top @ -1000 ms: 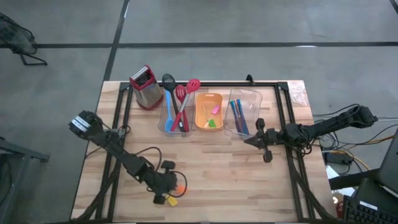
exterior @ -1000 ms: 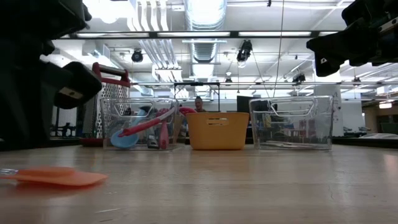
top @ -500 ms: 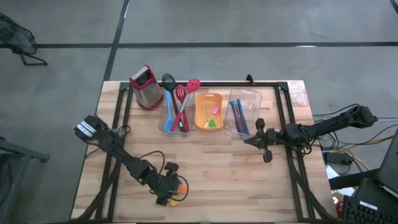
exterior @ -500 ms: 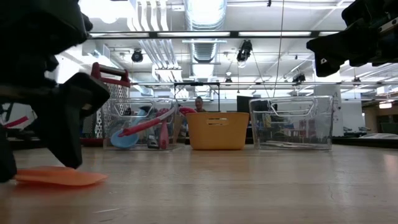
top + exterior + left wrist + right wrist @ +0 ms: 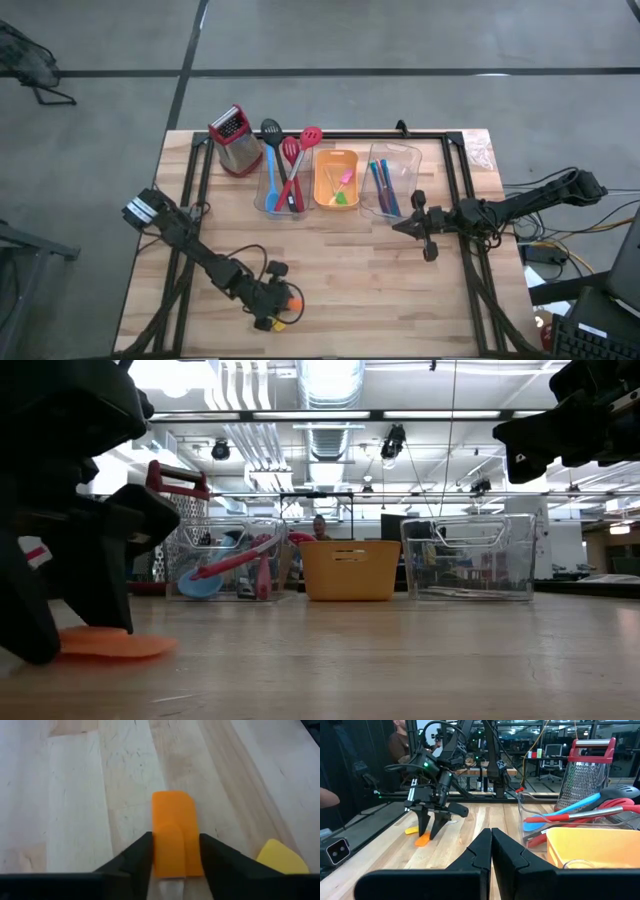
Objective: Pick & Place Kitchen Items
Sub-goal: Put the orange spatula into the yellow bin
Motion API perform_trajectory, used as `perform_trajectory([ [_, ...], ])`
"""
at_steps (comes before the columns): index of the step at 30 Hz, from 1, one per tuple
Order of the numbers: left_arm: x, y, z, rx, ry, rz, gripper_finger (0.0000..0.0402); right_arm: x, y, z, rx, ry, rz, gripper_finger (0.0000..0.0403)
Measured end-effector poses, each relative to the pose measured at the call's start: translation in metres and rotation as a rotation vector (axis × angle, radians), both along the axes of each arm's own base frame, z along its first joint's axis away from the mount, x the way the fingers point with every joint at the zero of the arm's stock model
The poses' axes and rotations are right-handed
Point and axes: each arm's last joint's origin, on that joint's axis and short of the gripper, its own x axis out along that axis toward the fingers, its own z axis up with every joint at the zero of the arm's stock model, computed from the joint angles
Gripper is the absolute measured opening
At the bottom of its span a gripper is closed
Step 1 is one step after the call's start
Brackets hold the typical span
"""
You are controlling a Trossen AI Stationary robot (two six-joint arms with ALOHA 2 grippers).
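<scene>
An orange spatula [image 5: 172, 827] lies flat on the wooden table near its front edge, left of centre, also seen in the low view [image 5: 110, 645]. My left gripper [image 5: 272, 306] slants down onto it, one finger on each side of the blade. A small yellow piece [image 5: 282, 862] lies on the table just beside it. My right gripper [image 5: 402, 228] hangs shut and level above the table, next to the right clear bin [image 5: 392, 180]. Red, blue and black spoons [image 5: 285, 165] stand in the left clear bin. My left gripper pinches the orange spatula's blade by its two long edges [image 5: 156, 851] between its two fingers [image 5: 215, 860]. The fingers come slanting down from the table's left and lie along the blade. The blade rests flat on the table, and the fingertips [image 5: 100, 615] stand down at the tabletop.
A metal grater with a red handle [image 5: 234, 140] stands at the far left. An orange basket [image 5: 337, 180] sits between the two clear bins along the far side. Black frame rails [image 5: 190, 190] run along the table's edges. A person [image 5: 402, 742] sits beyond the table.
My left gripper has come down to the tabletop over the orange spatula. Its fingers have opened wider and now straddle the blade. The spatula has stayed flat on the table.
</scene>
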Motion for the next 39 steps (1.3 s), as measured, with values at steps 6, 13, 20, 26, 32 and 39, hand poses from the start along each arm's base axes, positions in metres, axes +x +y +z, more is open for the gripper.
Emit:
perform_trajectory([
  [6, 0.000, 0.001, 0.000, 0.006, 0.002, 0.002, 0.0072, 0.000, 0.000, 0.000, 0.001, 0.000, 0.000, 0.0008],
  [13, 0.000, 0.002, 0.002, 0.021, -0.003, -0.013, 0.0010, 0.000, 0.000, 0.000, 0.000, 0.000, 0.000, 0.0008],
  [20, 0.000, 0.002, 0.008, 0.014, -0.015, -0.033, 0.0002, 0.000, 0.000, 0.000, 0.001, 0.000, 0.000, 0.0008],
  [26, -0.005, 0.002, 0.021, -0.031, -0.026, -0.051, 0.0020, 0.000, 0.000, 0.000, 0.001, -0.001, 0.000, 0.0008],
  [32, -0.006, -0.002, 0.031, -0.061, -0.081, -0.059, 0.0072, 0.000, 0.000, 0.000, 0.000, 0.000, 0.000, 0.0008],
  [39, -0.010, -0.006, 0.029, -0.042, -0.095, -0.091, 0.0175, 0.000, 0.000, 0.000, 0.001, 0.001, 0.000, 0.0008],
])
